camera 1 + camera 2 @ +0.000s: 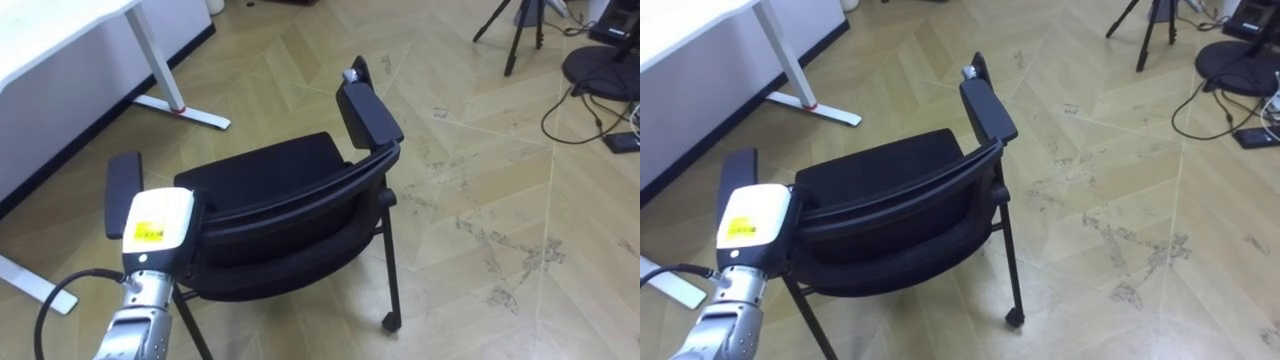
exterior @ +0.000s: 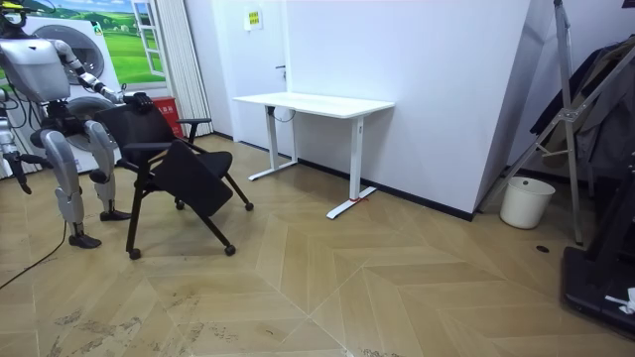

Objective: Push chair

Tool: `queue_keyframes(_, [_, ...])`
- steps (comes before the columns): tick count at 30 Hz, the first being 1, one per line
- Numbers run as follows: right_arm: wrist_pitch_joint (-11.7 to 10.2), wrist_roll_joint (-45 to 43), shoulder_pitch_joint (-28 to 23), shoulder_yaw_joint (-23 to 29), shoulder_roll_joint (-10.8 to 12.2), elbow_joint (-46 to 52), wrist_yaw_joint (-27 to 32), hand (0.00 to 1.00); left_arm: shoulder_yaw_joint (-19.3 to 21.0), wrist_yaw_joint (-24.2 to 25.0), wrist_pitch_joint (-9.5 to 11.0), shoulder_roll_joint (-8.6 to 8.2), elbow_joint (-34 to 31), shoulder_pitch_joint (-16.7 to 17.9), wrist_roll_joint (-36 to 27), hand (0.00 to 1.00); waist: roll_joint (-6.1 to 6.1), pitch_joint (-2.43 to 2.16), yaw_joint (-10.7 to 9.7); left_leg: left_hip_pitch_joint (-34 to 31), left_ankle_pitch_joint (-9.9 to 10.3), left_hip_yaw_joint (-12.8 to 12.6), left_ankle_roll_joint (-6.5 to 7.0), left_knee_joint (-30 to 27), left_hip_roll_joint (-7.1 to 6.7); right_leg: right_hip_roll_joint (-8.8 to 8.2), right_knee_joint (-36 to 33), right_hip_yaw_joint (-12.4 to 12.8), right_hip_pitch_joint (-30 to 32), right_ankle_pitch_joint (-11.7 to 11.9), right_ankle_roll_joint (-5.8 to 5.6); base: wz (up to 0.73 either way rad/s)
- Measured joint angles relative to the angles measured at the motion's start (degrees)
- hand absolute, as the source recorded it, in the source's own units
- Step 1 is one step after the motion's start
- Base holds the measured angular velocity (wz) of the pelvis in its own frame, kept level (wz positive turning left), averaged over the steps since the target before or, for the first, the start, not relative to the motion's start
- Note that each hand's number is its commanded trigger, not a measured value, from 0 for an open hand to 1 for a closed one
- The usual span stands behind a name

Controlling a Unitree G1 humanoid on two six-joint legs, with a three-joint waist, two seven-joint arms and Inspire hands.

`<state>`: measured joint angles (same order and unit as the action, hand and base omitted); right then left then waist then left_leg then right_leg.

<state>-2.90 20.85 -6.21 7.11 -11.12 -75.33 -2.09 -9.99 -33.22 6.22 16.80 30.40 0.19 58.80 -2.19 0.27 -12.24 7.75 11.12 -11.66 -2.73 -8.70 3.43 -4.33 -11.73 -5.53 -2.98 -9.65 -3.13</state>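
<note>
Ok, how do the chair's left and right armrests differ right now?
The left armrest has the left hand right beside it, at the end of the backrest; the right armrest stands free. The left armrest is on the side of the desk, the right armrest on the side away from it. Both are flat black pads.

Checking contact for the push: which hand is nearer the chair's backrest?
Left. The left hand sits against the left end of the chair's backrest, beside the left armrest; the right hand is off it, and the right armrest stands free.
</note>
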Motion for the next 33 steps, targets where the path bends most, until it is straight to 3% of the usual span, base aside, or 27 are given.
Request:
queue_keyframes(5, [0.0,2.0,-0.5,1.2,0.0,-0.3,-0.3,0.0,0.0,0.0,0.0,0.08,0.1,0.0,-0.2,1.0,-0.09,-0.02,-0.2,0.4,0.0,0.0,0.0,0.0,0.01,0.0,0.1,0.2,-0.1,0.0,0.0,0.0])
queue_keyframes(8, [0.5,10.4,-1.5,4.3,0.1,-0.9,-0.1,0.0,0.0,-0.5,0.0,0.28,0.1,0.1,-0.4,1.0,-0.44,-0.18,-0.2,0.2,0.2,-0.3,0.22,0.3,0.17,0.31,0.0,0.8,0.8,0.0,0.0,-0.07])
queue_keyframes(11, [0.7,18.9,-3.5,12.0,0.1,-0.2,1.9,0.0,0.1,-1.7,0.1,1.25,0.7,0.2,-1.2,1.0,-0.56,-0.18,-1.7,-0.2,0.2,-0.5,0.27,0.3,0.24,0.35,-0.4,0.9,1.1,0.1,0.12,-0.02])
queue_keyframes(14, [0.6,31.5,-4.7,24.9,-0.6,1.9,6.1,0.0,0.8,-4.5,0.6,3.76,3.9,0.3,-4.9,1.0,-0.33,-0.13,-4.5,-0.3,0.2,-2.2,0.28,0.3,0.24,0.57,-2.3,3.0,2.7,-0.4,0.17,-0.25])
queue_keyframes(17, [0.3,37.6,-5.1,31.5,-2.0,5.3,10.3,0.0,1.4,-7.0,0.8,5.29,6.9,0.1,-7.0,1.0,-0.19,-0.27,-6.8,-0.7,0.5,-3.2,0.62,0.3,0.14,0.73,-4.1,4.4,3.9,-0.9,0.11,-0.25])
queue_keyframes(20, [-0.3,41.1,-6.1,37.2,-3.0,12.5,16.8,0.0,3.1,-7.7,0.7,6.63,8.0,0.1,-7.6,1.0,0.81,-0.44,-8.0,-0.7,0.6,-4.6,0.63,0.0,0.06,0.92,-5.8,6.2,5.4,-1.0,0.14,-0.27])
queue_keyframes(21, [-0.7,41.9,-6.5,38.4,-3.1,16.6,19.6,0.0,3.2,-7.7,0.5,7.4,8.0,0.1,-7.5,1.0,1.32,-0.72,-8.6,-1.3,0.7,-5.1,0.7,-0.4,0.06,1.0,-6.0,6.7,6.2,-1.0,0.18,-0.15])
queue_keyframes(24, [-2.1,40.5,-5.0,41.0,-5.1,24.5,26.2,0.0,3.5,-8.7,0.4,8.29,8.0,-0.3,-7.4,1.0,1.75,-1.09,-9.6,-2.9,1.6,-5.0,1.05,-2.5,0.17,0.9,-6.4,6.9,7.2,-0.9,0.03,-0.04])
queue_keyframes(29, [-4.2,32.1,-1.9,42.0,-8.8,42.4,35.1,0.0,3.5,-9.0,0.6,9.22,7.8,-0.5,-7.4,1.0,2.05,-0.73,-10.3,-3.4,1.9,-5.3,1.18,-3.1,0.21,0.88,-6.5,7.3,7.7,-0.8,-0.06,-0.02])
queue_keyframes(30, [-4.7,28.4,-0.4,41.4,-9.5,47.3,37.2,0.0,3.5,-9.0,0.6,9.15,7.8,-0.6,-7.4,1.0,1.69,-0.86,-10.2,-3.7,1.9,-5.4,1.18,-3.1,0.24,0.89,-6.2,7.3,7.9,-0.6,-0.11,-0.04])
queue_keyframes(33, [-5.8,21.0,2.4,38.2,-10.9,56.8,39.9,0.0,3.0,-8.8,0.7,8.74,7.5,-1.8,-6.8,1.0,1.6,-0.58,-9.2,-4.2,1.9,-5.4,1.18,-3.5,0.46,1.04,-6.1,7.3,8.1,-0.4,-0.04,0.0])
